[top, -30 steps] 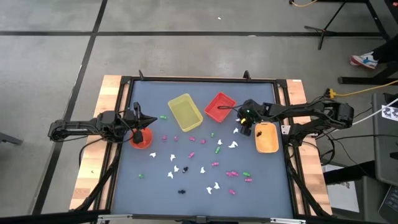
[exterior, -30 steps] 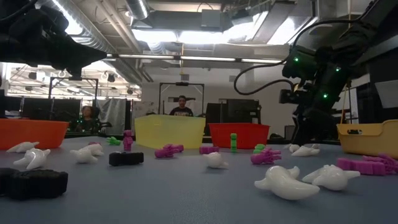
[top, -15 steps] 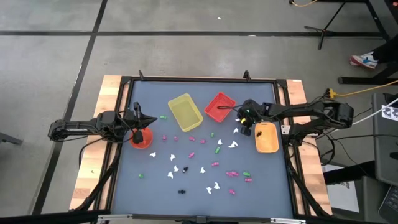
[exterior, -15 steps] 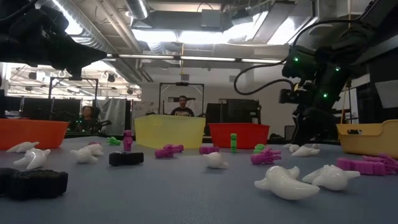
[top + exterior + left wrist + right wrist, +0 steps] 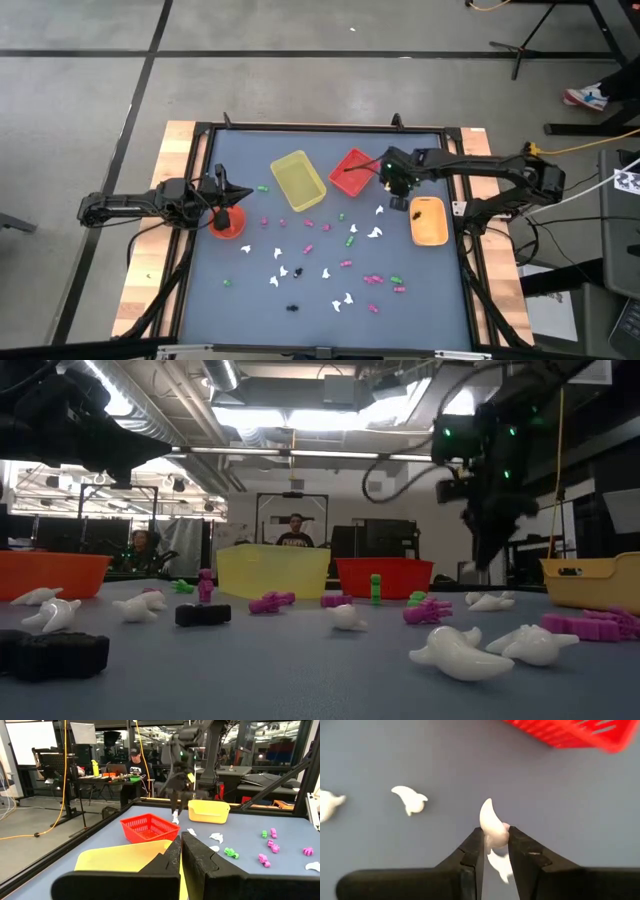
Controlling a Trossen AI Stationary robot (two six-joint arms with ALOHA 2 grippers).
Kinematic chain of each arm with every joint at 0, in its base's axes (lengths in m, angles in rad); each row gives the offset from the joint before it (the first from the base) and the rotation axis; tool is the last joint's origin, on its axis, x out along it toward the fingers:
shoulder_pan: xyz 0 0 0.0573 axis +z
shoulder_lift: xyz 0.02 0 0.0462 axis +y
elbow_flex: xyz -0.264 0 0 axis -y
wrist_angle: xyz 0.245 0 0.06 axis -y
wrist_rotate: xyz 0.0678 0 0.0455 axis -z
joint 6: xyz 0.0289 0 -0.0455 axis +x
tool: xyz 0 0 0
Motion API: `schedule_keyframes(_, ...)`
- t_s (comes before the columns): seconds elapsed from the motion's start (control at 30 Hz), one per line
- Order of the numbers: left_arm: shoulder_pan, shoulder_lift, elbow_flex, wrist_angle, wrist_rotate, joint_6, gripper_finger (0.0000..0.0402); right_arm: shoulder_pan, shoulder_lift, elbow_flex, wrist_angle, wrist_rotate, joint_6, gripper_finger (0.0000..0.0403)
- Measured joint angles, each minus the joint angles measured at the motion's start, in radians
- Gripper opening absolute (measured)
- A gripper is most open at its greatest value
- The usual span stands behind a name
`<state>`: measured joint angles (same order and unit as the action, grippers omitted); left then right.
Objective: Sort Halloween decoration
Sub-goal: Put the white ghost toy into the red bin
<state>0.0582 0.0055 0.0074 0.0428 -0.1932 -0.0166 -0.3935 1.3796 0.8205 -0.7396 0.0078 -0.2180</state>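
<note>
My right gripper [image 5: 495, 840] is shut on a white trinket [image 5: 490, 822] and hangs in the air just to the right of the red bin [image 5: 352, 170]; the low view shows it well above the table [image 5: 486, 550]. More white [image 5: 410, 798], magenta [image 5: 428, 612], green [image 5: 376, 588] and black [image 5: 203, 614] trinkets lie scattered on the blue table top. My left gripper [image 5: 181, 851] is shut on nothing and waits over the orange bowl [image 5: 228, 224] at the table's left side. My right gripper pinches the white trinket's thick lower end [image 5: 495, 836] between its two fingertips [image 5: 476, 840], coming from above and pointing down. The curved, pointed end [image 5: 486, 804] sticks out past the fingers. The trinket is lifted clear of the table.
The yellow bin [image 5: 297, 180] stands left of the red bin, and the orange tray [image 5: 430, 222] lies by the right edge. Another white trinket [image 5: 501, 864] lies on the table right below the right gripper. People sit in the room beyond the far edge.
My right gripper has risen from the table, carrying the white trinket up with it. The left arm has kept still.
</note>
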Motion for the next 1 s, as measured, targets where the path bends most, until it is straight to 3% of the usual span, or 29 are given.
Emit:
schedule_keyframes(0.1,0.000,0.000,0.000,0.000,0.000,0.000,0.0000,0.000,0.000,0.082,-0.075,0.000,0.000,0.0076)
schedule_keyframes(0.27,0.000,0.000,0.000,0.000,0.000,0.000,0.0000,0.000,-0.001,0.167,-0.001,0.000,0.000,0.0076)
schedule_keyframes(0.6,0.000,0.000,0.000,0.000,0.000,0.000,0.0000,0.000,0.047,0.168,0.286,-0.001,-0.026,0.0076)
schedule_keyframes(1.0,0.000,0.000,0.000,0.000,-0.005,0.000,0.0000,0.000,0.143,0.168,0.337,0.001,-0.056,0.0076)
